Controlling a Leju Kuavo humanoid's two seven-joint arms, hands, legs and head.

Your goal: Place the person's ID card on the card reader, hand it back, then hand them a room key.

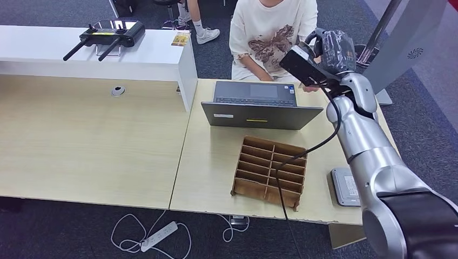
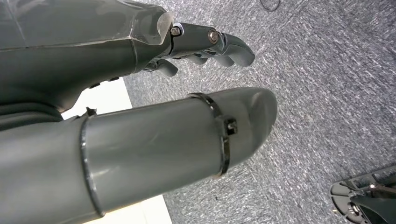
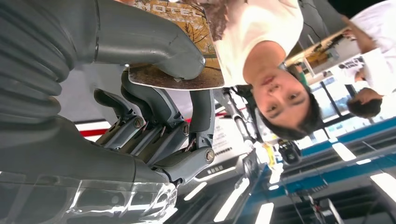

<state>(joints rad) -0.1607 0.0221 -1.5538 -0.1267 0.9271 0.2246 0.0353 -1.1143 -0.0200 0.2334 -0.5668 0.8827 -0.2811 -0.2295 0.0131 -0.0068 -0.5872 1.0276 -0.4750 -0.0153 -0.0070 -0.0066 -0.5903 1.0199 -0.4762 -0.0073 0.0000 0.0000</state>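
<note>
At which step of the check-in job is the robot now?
In hand: the right hand pinches a card printed "MOTEL", apparently the room key, raised toward the seated person. That suggests the ID steps are done, though no ID card shows. Left: the person taking it. The left hand hangs idle.

A light wooden table (image 1: 97, 151) carries a grey laptop (image 1: 259, 108) at its far side, a brown cardboard divider tray (image 1: 270, 171) nearer, and a grey card reader (image 1: 344, 186) at the right edge.
</note>
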